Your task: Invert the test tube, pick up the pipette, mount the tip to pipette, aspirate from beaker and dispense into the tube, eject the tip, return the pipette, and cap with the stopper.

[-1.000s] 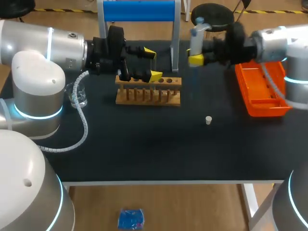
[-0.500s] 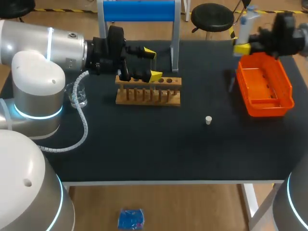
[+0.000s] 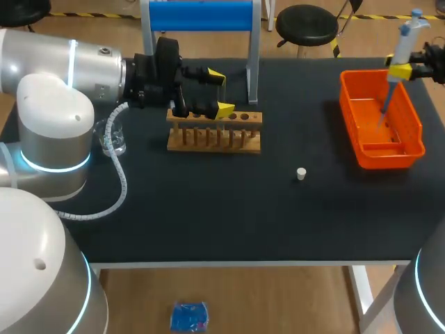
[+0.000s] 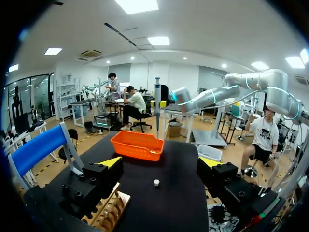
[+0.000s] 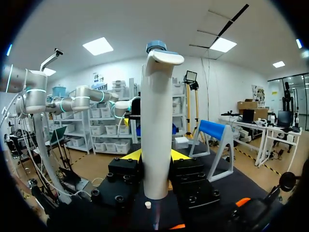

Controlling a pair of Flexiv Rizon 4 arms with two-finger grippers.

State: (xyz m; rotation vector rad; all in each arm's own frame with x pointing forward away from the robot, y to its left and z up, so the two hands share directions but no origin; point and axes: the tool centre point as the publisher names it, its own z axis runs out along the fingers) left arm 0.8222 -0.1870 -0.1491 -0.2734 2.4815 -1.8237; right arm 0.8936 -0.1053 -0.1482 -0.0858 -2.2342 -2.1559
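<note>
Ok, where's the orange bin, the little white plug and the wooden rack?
orange bin (image 3: 389, 160): head view, its near wall.
white plug (image 3: 301, 173): head view, its middle.
wooden rack (image 3: 214, 141): head view, its front face.

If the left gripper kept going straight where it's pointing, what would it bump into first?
Probably the orange tray across the table, or the pipette hanging over it. Nothing stands nearer ahead of the left gripper; the little white stopper lies lower, on the table. Depth is hard to judge.
</note>
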